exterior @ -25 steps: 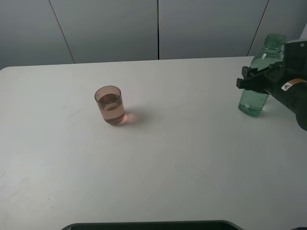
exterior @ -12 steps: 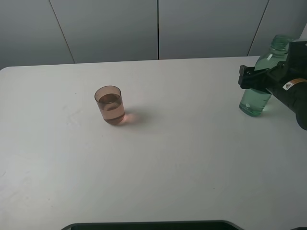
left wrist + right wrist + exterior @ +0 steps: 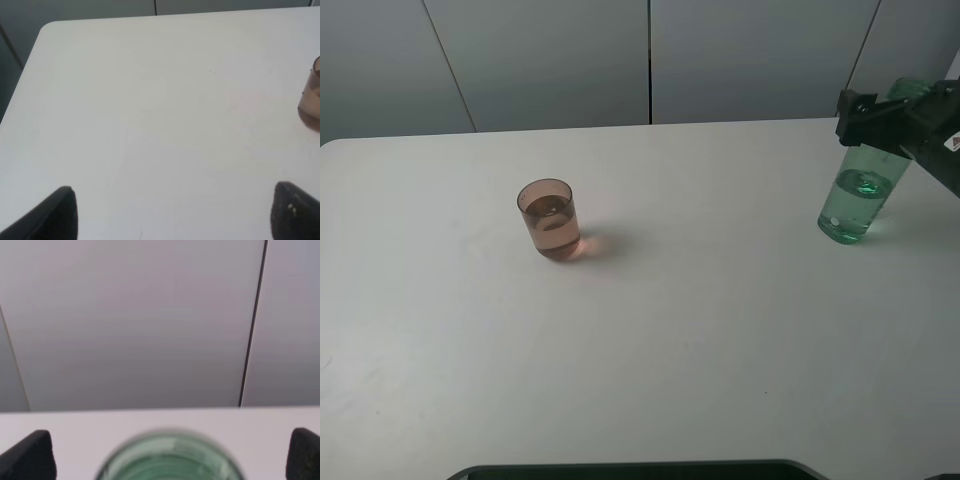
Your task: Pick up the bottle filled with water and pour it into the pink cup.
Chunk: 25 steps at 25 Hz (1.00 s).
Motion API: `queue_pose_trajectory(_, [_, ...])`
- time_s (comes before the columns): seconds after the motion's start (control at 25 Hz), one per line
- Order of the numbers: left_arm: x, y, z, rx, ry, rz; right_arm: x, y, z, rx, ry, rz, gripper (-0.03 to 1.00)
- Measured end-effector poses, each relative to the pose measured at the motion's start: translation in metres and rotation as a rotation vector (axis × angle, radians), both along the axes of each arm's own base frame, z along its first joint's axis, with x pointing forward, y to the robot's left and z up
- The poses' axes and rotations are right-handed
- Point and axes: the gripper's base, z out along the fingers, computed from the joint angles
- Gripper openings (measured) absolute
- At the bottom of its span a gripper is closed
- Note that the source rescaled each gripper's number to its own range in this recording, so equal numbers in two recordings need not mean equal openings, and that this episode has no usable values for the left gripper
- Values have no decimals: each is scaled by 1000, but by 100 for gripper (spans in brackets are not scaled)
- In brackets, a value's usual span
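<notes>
While the green bottle (image 3: 860,196) stands on the white counter (image 3: 720,330), the right gripper (image 3: 880,112) has its jaws open wide around its neck; the left gripper (image 3: 172,212) is open too, far from the pink cup (image 3: 549,220).

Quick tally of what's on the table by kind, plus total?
Bottles: 1, the green-tinted bottle near the table's right edge
Cups: 1, the pink cup, with liquid in it
Total: 2
</notes>
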Motion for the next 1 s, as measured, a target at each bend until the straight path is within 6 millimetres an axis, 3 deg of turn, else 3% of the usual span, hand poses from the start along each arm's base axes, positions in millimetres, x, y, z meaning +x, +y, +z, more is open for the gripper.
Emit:
queue_pose_trajectory(0.24, [0, 0, 0, 0, 0, 0, -11, -1, 37, -23, -68, 6, 100])
queue_pose_trajectory(0.48, [0, 0, 0, 0, 0, 0, -1, -1, 86, -7, 63, 16, 100])
queue_pose_trajectory(0.76, [0, 0, 0, 0, 0, 0, 4, -21, 153, 32, 426, 3, 100])
queue_pose_trajectory(1.0, [0, 0, 0, 0, 0, 0, -25, -29, 172, 80, 800, 3, 100])
